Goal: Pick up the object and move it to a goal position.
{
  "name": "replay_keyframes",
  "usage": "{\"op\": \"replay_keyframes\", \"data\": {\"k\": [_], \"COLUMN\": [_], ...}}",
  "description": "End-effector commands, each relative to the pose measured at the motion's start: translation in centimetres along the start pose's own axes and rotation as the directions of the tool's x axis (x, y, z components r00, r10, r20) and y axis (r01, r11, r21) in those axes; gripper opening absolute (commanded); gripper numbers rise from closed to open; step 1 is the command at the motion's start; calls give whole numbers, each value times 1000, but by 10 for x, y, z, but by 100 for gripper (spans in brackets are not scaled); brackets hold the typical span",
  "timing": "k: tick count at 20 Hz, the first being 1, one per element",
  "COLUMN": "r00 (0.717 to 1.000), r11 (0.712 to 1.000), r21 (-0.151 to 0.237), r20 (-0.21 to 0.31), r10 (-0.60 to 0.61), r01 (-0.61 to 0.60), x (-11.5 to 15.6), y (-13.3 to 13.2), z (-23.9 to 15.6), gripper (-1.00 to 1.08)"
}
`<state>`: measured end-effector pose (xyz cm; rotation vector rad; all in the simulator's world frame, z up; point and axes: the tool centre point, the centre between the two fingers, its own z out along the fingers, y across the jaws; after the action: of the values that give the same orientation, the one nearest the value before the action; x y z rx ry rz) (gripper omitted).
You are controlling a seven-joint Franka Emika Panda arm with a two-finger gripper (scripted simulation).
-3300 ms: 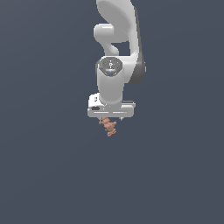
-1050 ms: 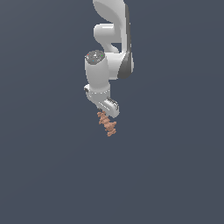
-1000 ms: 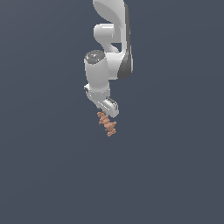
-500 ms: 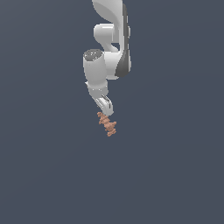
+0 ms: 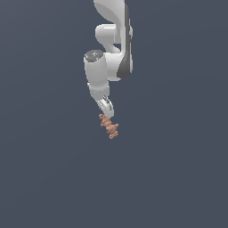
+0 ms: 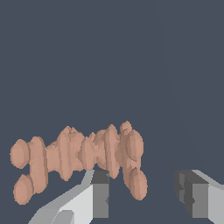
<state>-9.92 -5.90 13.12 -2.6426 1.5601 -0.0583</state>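
The gripper (image 6: 142, 192) is standing with its jaws apart while the object (image 6: 78, 158), a ridged orange-brown piece, is lying mostly beyond one fingertip (image 6: 100, 177) with one end in the gap between them, appearing rigid and light, best clamped across its mid-length ridges.

Matt, bumpy, ridged orange-brown object (image 5: 109, 126), smooth glossy white plastic-looking gripper (image 5: 107, 108), flat matt grey backdrop
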Motion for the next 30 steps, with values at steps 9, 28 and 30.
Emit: {"op": "replay_keyframes", "data": {"k": [9,28,30], "r00": [1000,1000,1000], "r11": [1000,1000,1000], "r21": [-1,0,0], "r20": [-1,-1,-1], "r10": [5,5,5], "r01": [-5,-5,-5], "x": [0,-3,-5], "y": [1,4,6], "z": [25,15,9], "gripper": [28,-100,-100]}}
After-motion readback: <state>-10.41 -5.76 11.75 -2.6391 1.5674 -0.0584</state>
